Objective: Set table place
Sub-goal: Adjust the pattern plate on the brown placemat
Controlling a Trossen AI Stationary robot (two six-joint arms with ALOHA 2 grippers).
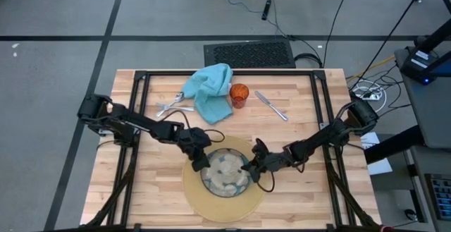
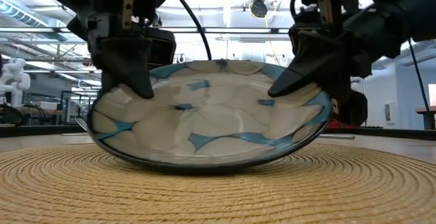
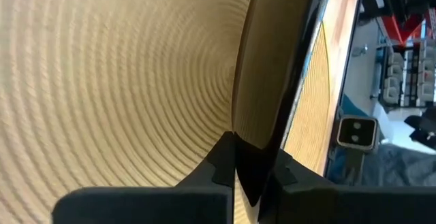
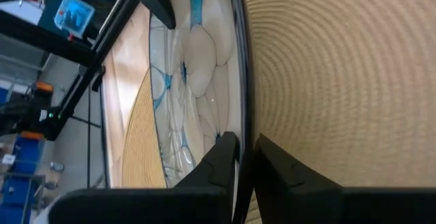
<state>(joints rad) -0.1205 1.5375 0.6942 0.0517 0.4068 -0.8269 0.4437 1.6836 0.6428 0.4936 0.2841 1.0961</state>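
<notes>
- From the high view I see the bowl (image 1: 225, 173) mouth-up on the round mat (image 1: 224, 207) at the tabletop's (image 1: 303, 207) near edge, with the left hand (image 1: 198, 163) and right hand (image 1: 251, 171) pinched on opposite rims.
- Low view: the bowl (image 2: 208, 118) sits tilted.
- In both wrist views I see fingers clamped on its rim.

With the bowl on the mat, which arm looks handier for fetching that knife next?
Probably the right. Both the left gripper and right gripper are clamped on the bowl rim, but the knife lies on the right arm's side of the table.
</notes>
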